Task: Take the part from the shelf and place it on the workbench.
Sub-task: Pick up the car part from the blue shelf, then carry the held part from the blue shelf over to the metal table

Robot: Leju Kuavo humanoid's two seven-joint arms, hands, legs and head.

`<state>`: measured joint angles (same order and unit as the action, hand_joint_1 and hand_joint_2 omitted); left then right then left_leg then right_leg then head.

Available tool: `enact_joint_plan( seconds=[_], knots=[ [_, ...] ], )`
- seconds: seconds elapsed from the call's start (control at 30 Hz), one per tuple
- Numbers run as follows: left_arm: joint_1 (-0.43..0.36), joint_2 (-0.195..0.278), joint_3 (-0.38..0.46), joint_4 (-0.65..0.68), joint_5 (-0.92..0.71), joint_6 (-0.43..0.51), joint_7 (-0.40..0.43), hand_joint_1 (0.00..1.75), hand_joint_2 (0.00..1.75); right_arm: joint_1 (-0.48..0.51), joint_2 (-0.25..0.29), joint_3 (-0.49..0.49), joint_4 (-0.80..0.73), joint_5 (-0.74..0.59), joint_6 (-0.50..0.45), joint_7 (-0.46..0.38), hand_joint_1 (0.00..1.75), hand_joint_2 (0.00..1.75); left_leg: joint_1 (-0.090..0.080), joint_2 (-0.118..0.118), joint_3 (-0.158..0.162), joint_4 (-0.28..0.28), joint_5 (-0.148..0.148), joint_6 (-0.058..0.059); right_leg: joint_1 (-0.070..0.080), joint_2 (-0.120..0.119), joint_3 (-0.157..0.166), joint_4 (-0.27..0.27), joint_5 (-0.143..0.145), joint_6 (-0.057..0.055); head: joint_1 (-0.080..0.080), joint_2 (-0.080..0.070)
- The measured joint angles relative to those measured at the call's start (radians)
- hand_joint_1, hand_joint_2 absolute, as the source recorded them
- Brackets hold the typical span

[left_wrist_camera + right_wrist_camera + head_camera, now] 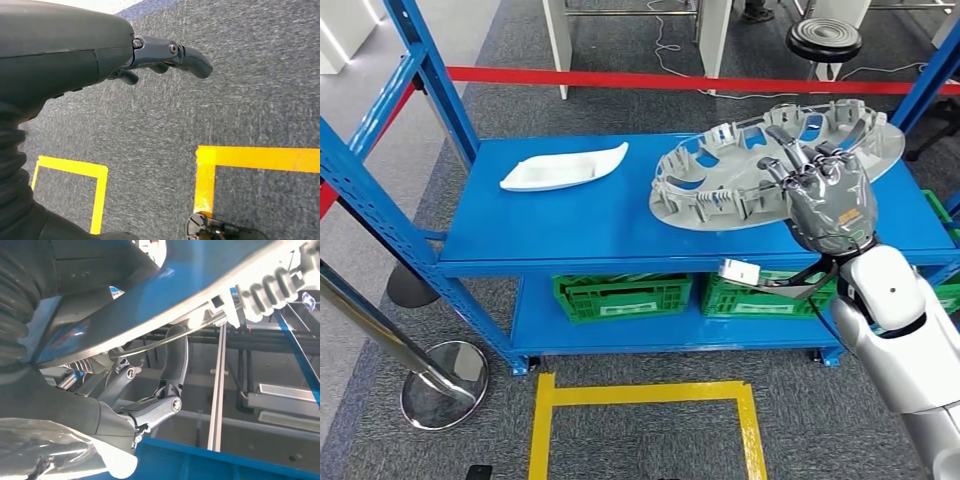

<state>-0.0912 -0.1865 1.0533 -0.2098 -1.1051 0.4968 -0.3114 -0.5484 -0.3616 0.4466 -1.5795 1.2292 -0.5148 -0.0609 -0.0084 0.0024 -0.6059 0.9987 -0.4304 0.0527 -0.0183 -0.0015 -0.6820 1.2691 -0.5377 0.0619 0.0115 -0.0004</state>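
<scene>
A large grey plastic part (743, 175) with ribs and cut-outs lies on the right half of the blue shelf's top board (607, 225). My right hand (829, 195) grips its near right rim, fingers laid over the top. In the right wrist view the grey part (181, 285) runs across above my right hand (151, 400), with dark fingers (175, 360) curled up against its edge. A smaller white part (561, 168) lies on the left half of the shelf. My left hand (162, 52) hangs over the grey carpet, fingers stretched out and holding nothing.
Green crates (622, 297) sit on the lower shelf board. Blue uprights (433, 90) frame the rack, with a red barrier tape (622, 78) behind. A yellow taped square (644, 395) marks the floor in front. A stanchion base (444, 385) stands at the lower left.
</scene>
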Motion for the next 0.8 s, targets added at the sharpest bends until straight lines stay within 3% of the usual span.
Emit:
enact_joint_plan(
  seconds=[0.03,0.07,0.1,0.17,0.23,0.27,0.33,0.4,0.43,0.47,0.5,0.57,0.63,0.73,0.8],
  knots=[
    [0.0,-0.001,0.0,0.0,-0.001,-0.001,-0.003,0.0,1.75,0.001,0.0,-0.002,0.001,-0.001,0.0,-0.001,1.75,1.75,0.002,0.0,-0.014,0.008,0.005,-0.004,-0.004,0.0,0.043,-0.051,0.023,0.005,0.0,0.0],
    [0.0,-0.001,0.0,0.0,-0.002,-0.004,-0.008,0.0,1.75,0.001,0.0,-0.004,0.001,-0.002,0.001,-0.002,1.75,1.75,0.002,-0.001,-0.027,0.016,0.009,-0.009,-0.005,0.0,0.094,-0.117,0.025,0.01,0.001,0.0],
    [0.0,-0.001,0.0,0.0,-0.005,-0.008,-0.016,0.0,1.75,0.001,0.0,-0.007,0.001,-0.002,0.001,-0.002,1.75,1.75,0.0,-0.001,-0.037,0.025,0.012,-0.014,-0.006,0.0,0.137,-0.179,0.012,0.008,0.002,0.0],
    [0.0,-0.001,-0.001,0.0,-0.009,-0.019,-0.032,0.0,1.75,0.005,0.0,-0.013,0.001,-0.003,0.001,-0.004,1.75,1.75,-0.004,-0.003,-0.048,0.035,0.021,-0.023,-0.003,0.001,0.178,-0.245,-0.021,-0.008,0.003,0.0],
    [0.002,0.0,-0.001,0.0,-0.01,-0.025,-0.039,0.0,1.75,0.009,-0.001,-0.017,0.003,-0.003,0.002,-0.006,1.75,1.75,-0.003,-0.004,-0.054,0.04,0.027,-0.032,-0.004,0.0,0.169,-0.251,-0.016,-0.032,0.002,0.0],
    [0.004,0.001,-0.001,0.0,-0.01,-0.026,-0.04,0.0,1.75,0.011,-0.002,-0.018,0.004,-0.005,0.003,-0.008,1.75,1.75,-0.002,-0.005,-0.06,0.049,0.015,-0.038,-0.005,-0.001,0.165,-0.25,-0.01,-0.042,0.0,0.0],
    [0.008,0.002,-0.001,0.0,-0.01,-0.026,-0.04,0.0,1.75,0.012,-0.005,-0.019,0.006,-0.008,0.006,-0.012,1.75,1.75,0.002,-0.005,-0.088,0.125,-0.052,-0.05,-0.006,-0.002,0.152,-0.249,0.006,-0.057,-0.004,0.0],
    [0.009,0.002,-0.001,0.0,-0.011,-0.026,-0.04,0.0,1.75,0.015,-0.009,-0.019,0.008,-0.01,0.007,-0.014,1.75,1.75,0.005,-0.005,-0.124,0.256,-0.129,-0.057,-0.003,-0.002,0.138,-0.248,0.017,-0.062,-0.006,0.0],
    [0.009,0.002,-0.001,0.0,-0.012,-0.026,-0.04,0.0,1.75,0.017,-0.011,-0.019,0.01,-0.011,0.007,-0.016,1.75,1.75,0.006,-0.005,-0.132,0.302,-0.144,-0.058,-0.002,-0.002,0.132,-0.247,0.022,-0.063,-0.006,0.0],
    [0.01,0.002,-0.002,0.0,-0.012,-0.026,-0.04,0.0,1.75,0.019,-0.013,-0.019,0.011,-0.013,0.008,-0.017,1.75,1.75,0.006,-0.005,-0.126,0.314,-0.14,-0.055,0.0,-0.002,0.127,-0.247,0.025,-0.062,-0.006,0.0],
    [0.01,0.002,-0.002,0.0,-0.013,-0.026,-0.04,0.0,1.75,0.02,-0.015,-0.02,0.012,-0.014,0.009,-0.02,1.75,1.75,0.005,-0.005,-0.102,0.287,-0.119,-0.05,0.003,-0.001,0.125,-0.246,0.027,-0.062,-0.006,0.0],
    [0.011,0.003,-0.002,0.0,-0.014,-0.026,-0.04,0.0,1.75,0.022,-0.018,-0.02,0.012,-0.018,0.012,-0.024,1.75,1.75,0.001,-0.006,-0.026,0.161,-0.067,-0.028,0.007,-0.001,0.122,-0.246,0.03,-0.061,-0.005,0.0],
    [0.01,0.005,-0.003,0.0,-0.016,-0.025,-0.04,0.0,1.75,0.022,-0.02,-0.02,0.012,-0.022,0.015,-0.028,1.75,1.75,-0.007,-0.006,0.026,0.062,-0.046,-0.008,0.008,-0.001,0.118,-0.247,0.035,-0.054,-0.005,0.0],
    [0.01,0.006,-0.004,0.0,-0.017,-0.025,-0.04,0.0,1.75,0.022,-0.024,-0.02,0.012,-0.031,0.025,-0.036,1.75,1.75,-0.011,-0.004,0.035,0.024,-0.043,-0.001,0.003,-0.004,0.109,-0.25,0.042,-0.037,-0.008,0.0],
    [0.009,0.005,-0.004,0.0,-0.017,-0.025,-0.041,0.0,1.75,0.022,-0.031,-0.02,0.012,-0.037,0.032,-0.041,1.75,1.75,-0.005,-0.003,0.038,-0.001,-0.033,0.003,0.004,-0.003,0.088,-0.222,0.018,-0.029,-0.006,0.0]
  ],
)
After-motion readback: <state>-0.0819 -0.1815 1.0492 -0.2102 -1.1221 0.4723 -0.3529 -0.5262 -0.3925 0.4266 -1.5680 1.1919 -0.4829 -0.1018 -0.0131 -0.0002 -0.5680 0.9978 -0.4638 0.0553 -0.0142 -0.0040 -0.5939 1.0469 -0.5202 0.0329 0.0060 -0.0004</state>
